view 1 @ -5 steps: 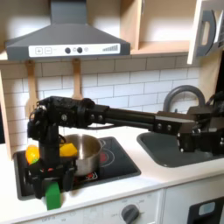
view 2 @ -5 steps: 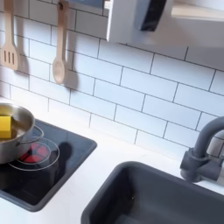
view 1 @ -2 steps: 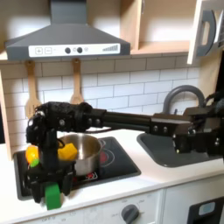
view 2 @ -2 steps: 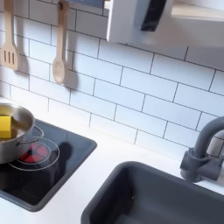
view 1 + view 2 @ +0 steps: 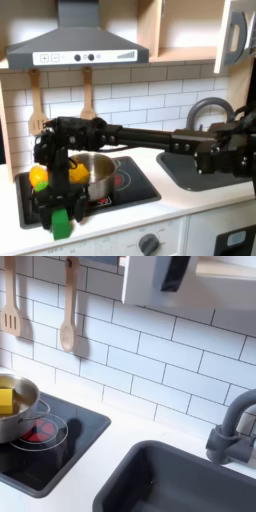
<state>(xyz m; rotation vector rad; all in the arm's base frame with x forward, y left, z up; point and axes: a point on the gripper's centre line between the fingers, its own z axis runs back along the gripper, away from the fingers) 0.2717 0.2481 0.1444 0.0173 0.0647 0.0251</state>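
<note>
In the first exterior view the gripper (image 5: 60, 218) hangs at the stove's (image 5: 135, 188) front-left corner, its fingers closed on a small green block (image 5: 61, 223) just over the counter (image 5: 120, 225). The block looks light, stiff and smooth — likely best pinched across flat sides. The metal pot (image 5: 92, 174) with yellow pieces stands just behind; open counter lies toward the first exterior view's right.

Green block (image 5: 61, 224), yellow pieces (image 5: 38, 177), silver pot (image 5: 95, 175), white tiles (image 5: 150, 366).

shiny metal pot (image 5: 92, 175), glossy black hob (image 5: 60, 446), wooden spoon (image 5: 67, 306), glazed white tiles (image 5: 150, 366), matt grey sink (image 5: 180, 481)
</note>
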